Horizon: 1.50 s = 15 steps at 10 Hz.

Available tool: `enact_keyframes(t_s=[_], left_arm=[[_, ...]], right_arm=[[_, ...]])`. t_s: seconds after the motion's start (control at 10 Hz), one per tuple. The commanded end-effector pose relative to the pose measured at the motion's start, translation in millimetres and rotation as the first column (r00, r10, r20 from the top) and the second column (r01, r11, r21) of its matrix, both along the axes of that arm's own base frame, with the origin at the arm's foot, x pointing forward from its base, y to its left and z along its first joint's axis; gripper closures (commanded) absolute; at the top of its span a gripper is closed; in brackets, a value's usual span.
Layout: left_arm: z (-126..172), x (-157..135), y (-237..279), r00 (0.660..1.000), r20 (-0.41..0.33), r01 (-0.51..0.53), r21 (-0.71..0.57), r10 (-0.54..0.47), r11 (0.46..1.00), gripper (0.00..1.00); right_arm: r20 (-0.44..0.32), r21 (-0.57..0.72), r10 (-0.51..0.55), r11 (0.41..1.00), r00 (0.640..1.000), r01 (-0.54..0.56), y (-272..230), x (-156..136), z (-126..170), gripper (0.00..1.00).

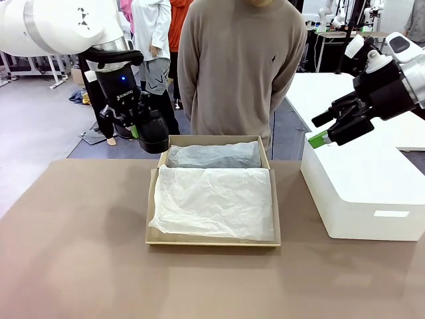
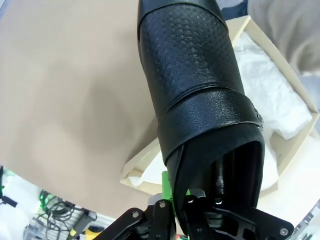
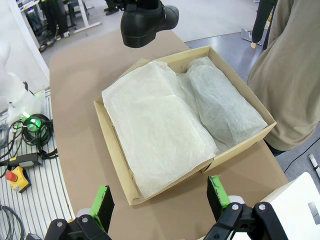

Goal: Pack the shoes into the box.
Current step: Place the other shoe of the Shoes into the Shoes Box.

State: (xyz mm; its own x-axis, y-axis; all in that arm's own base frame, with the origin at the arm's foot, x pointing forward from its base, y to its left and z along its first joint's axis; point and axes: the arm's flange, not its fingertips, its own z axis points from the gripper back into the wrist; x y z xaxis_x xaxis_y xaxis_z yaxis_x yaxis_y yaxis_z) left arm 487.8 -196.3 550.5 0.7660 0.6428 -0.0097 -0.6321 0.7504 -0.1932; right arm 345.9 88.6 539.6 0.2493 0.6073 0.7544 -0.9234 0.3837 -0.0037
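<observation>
In the front view, the left fingers are clamped on a black shoe left of centre in the upper half of the frame. The shoe hangs in the air just beside the far left corner of the brown box. The box lies open in the middle of the tan surface, lined with white tissue paper. A greyer, rounded bulge sits under the tissue in its far part, and what it covers cannot be told. A person stands behind the box.

The left wrist view adds the grip itself. A green pad of the left fingers presses the rim of the shoe at its opening. The pebbled leather, a strap and a small buckle show here, with the box below at right.

The right fingers stand wide apart and hold nothing, at the right of the frame above the far left end of a white block. In the right wrist view, the right fingers frame the whole box from above. The shoe is at the top edge.
</observation>
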Motion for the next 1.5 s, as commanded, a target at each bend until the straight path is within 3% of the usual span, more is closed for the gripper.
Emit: enact_keyframes(t_s=[0.0, 0.1, 0.2, 0.4, 0.6, 0.8, 1.3, 1.4], left_arm=[[5, 0, 3, 1.000, 0.009, 0.019, -0.025, -0.018, 1.000, 1.00], [0, 0, 0, 1.000, 0.000, 0.000, 0.000, 0.000, 1.000, 1.00], [4, -1, -18, 0.996, -0.018, -0.087, 0.014, 0.088, 0.996, 1.00], [13, -6, -52, 0.961, -0.065, -0.267, 0.031, 0.268, 0.963, 1.00], [22, -8, -87, 0.905, -0.071, -0.419, 0.022, 0.420, 0.908, 1.00], [17, -1, -129, 0.896, -0.095, -0.435, 0.014, 0.434, 0.900, 1.00], [6, 11, -200, 0.854, -0.042, -0.510, 0.133, 0.519, 0.850, 1.00], [-12, 2, -187, 0.886, -0.057, -0.456, 0.068, 0.460, 0.887, 1.00]], right_arm=[[0.024, 0.026, 0.025, 0.999, 0.999, -0.026, 0, 4, -1, 0.00], [0.024, 0.026, 0.025, 0.999, 0.999, -0.026, 0, 4, -1, 0.00], [0.024, 0.026, 0.025, 0.999, 0.999, -0.026, 0, 4, -1, 0.00], [0.024, 0.026, 0.025, 0.999, 0.999, -0.026, 0, 4, -1, 0.00], [0.024, 0.026, 0.025, 0.999, 0.999, -0.026, 0, 4, -1, 0.00], [0.024, 0.026, 0.025, 0.999, 0.999, -0.026, 0, 4, -1, 0.00], [0.024, 0.026, 0.025, 0.999, 0.999, -0.026, 0, 4, -1, 0.00], [0.024, 0.026, 0.025, 0.999, 0.999, -0.026, 0, 4, -1, 0.00]])
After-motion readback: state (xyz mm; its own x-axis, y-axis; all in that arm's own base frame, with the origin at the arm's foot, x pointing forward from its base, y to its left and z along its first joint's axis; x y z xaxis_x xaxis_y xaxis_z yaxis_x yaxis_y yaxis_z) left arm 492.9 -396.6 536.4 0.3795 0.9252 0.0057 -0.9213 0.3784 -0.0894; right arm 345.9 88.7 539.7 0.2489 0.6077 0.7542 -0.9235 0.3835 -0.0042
